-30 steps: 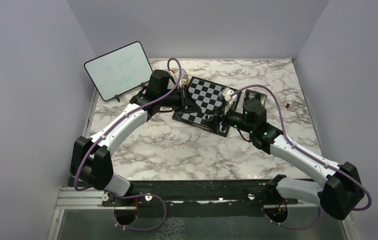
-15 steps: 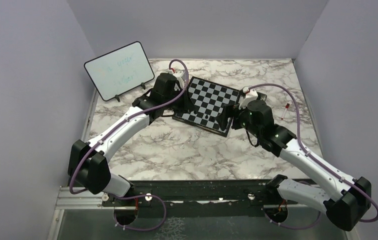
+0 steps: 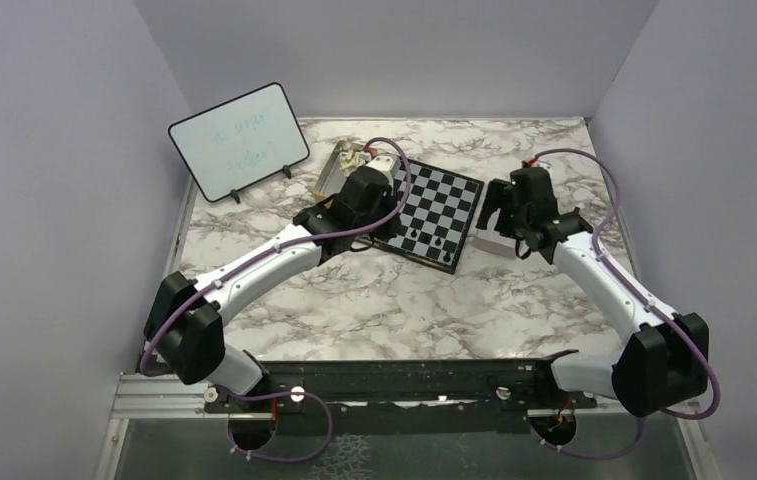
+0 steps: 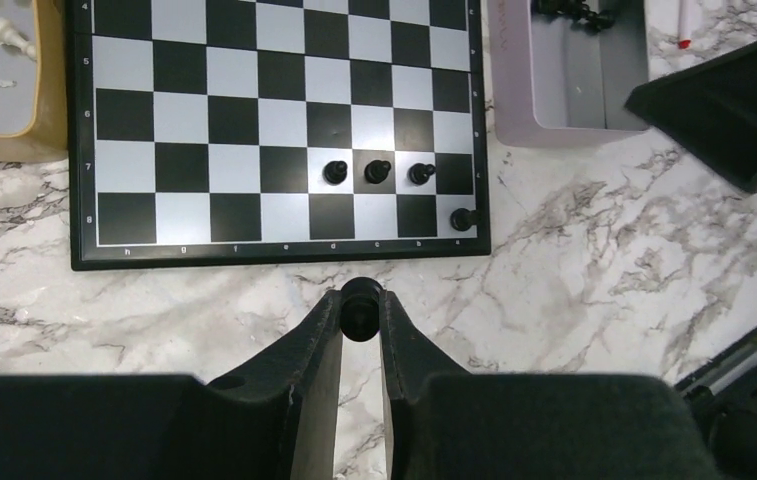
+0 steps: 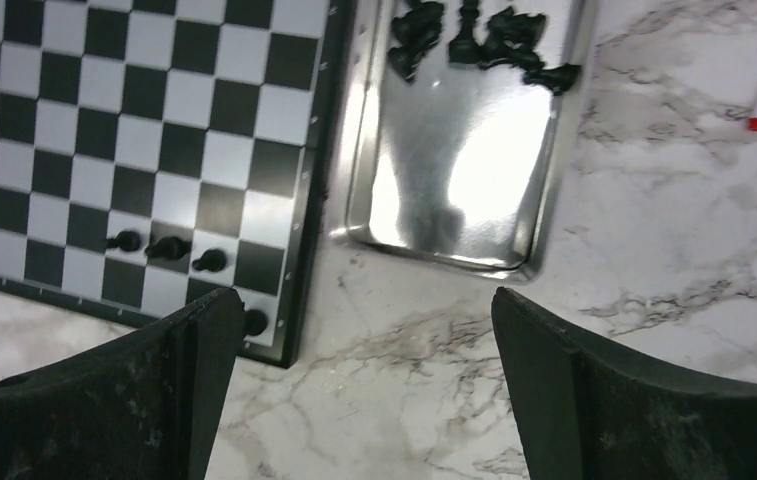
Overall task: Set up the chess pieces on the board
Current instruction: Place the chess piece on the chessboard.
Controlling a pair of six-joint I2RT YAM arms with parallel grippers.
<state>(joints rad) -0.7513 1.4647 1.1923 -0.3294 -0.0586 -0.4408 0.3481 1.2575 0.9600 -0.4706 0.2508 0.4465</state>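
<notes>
The marble table (image 3: 354, 300) carries the board (image 3: 442, 195), set skewed to the table edges; in the left wrist view its lettered edge, row 8, is presented to the left gripper (image 4: 359, 312). A silver tray (image 5: 454, 180) is laid just beside the board's right border, long axis parallel to it. The right gripper (image 5: 364, 310) is held near the tray's near end, jaws spread wide, nothing between them. The left jaws are closed on one black piece (image 4: 359, 298), held over bare marble just short of the lettered edge. It is viewed end-on, so its long axis is judged roughly upright; this cannot be confirmed. Three black pawns (image 4: 378, 171) are standing in row 7, and a fourth piece (image 4: 464, 218) in the corner square. Risks: the held piece is pinched only at the fingertips and could be twisted or dropped on release; standing neighbours could be toppled by the fingers. The remaining black pieces (image 5: 484, 40) are heaped at the tray's far end, so two could be caught together.
</notes>
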